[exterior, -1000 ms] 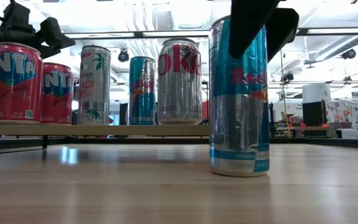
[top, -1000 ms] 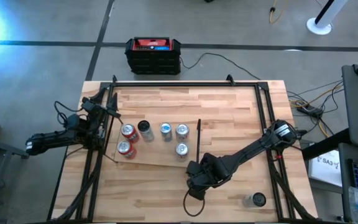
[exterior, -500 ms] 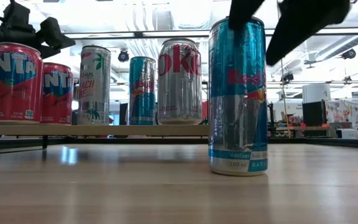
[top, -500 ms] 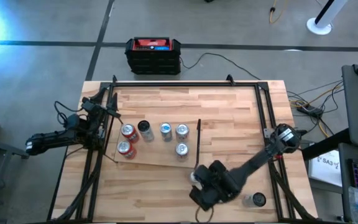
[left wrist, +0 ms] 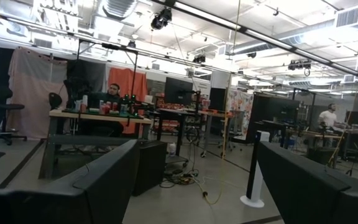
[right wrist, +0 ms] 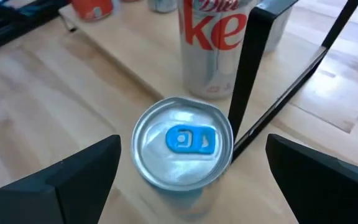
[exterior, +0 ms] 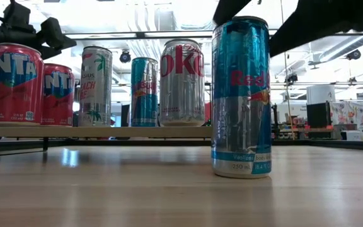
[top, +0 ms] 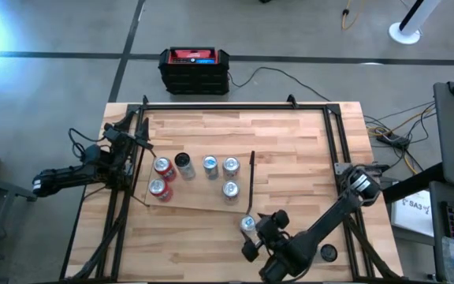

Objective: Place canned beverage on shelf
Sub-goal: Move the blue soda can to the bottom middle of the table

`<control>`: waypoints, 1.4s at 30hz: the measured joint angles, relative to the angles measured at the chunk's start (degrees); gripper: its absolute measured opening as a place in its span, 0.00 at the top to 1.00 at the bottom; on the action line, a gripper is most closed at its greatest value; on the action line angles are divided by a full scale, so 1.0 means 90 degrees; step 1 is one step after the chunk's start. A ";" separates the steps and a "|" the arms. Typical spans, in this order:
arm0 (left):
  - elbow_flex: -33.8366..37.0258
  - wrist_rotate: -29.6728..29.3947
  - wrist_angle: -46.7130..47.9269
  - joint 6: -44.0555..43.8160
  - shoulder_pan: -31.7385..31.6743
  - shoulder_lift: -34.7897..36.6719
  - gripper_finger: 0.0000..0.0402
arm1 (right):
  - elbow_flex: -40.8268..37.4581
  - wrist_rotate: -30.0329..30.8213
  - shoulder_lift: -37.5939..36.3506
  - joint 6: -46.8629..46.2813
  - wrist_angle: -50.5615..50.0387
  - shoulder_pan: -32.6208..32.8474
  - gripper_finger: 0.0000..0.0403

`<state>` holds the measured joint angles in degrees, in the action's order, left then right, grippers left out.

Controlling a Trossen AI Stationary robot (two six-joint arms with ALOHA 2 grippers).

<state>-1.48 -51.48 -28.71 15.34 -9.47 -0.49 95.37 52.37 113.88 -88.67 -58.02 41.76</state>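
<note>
A blue and silver canned beverage (top: 247, 224) stands upright on its base on the tabletop, just off the near right corner of the shelf (top: 199, 199). The shelf is a pale board with a black upright bar (top: 251, 175), and several cans stand on it. My right gripper (top: 261, 235) is open, above and just to the near side of the blue can. In the right wrist view its fingers (right wrist: 79, 174) stand wide on either side of the can's top (right wrist: 182, 140) without touching it. My left gripper (top: 130, 142) waits open at the table's left edge.
On the shelf stand two red cans (exterior: 14, 82), a Diet Coke can (exterior: 181, 82) and others. One more can (top: 327, 252) stands at the table's near right corner. A black frame (top: 333, 134) runs round the table, and a red and black box (top: 195, 69) sits on the floor beyond it.
My right gripper has opened and let go of the blue can. It has risen slightly and rolled its wrist. The can stays standing in the same spot on the tabletop.
</note>
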 joint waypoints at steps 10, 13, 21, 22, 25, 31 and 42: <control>0.0000 0.0000 0.0003 0.0000 -0.0001 -0.0001 0.23 | -0.0002 0.0569 0.0559 -0.0701 -0.0020 0.0000 0.04; 0.0000 0.0000 0.0002 0.0002 -0.0001 0.0000 0.23 | -0.0002 0.0790 0.0728 -0.0888 -0.0018 0.0000 0.05; 0.0000 0.0000 0.0002 0.0001 0.0000 0.0000 0.23 | -0.0002 0.1060 0.1075 -0.0871 0.0020 -0.0002 0.05; 0.0000 0.0000 0.0004 0.0001 -0.0001 -0.0001 0.23 | -0.0002 0.1080 0.1105 -0.0829 0.0030 -0.0002 0.05; 0.0000 0.0000 0.0002 0.0002 -0.0001 0.0000 0.23 | -0.0002 0.1148 0.1153 -0.0790 0.0027 0.0013 0.05; 0.0000 0.0000 0.0003 0.0001 -0.0001 0.0000 0.23 | -0.0002 0.1410 0.1155 -0.0757 0.0084 0.0041 0.05; 0.0000 0.0000 0.0005 0.0001 0.0001 -0.0001 0.23 | -0.0002 0.1329 0.1155 0.0179 0.0775 0.0039 0.08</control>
<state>-1.48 -51.48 -28.67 15.35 -9.46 -0.50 95.35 64.33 124.27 -87.06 -51.05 42.11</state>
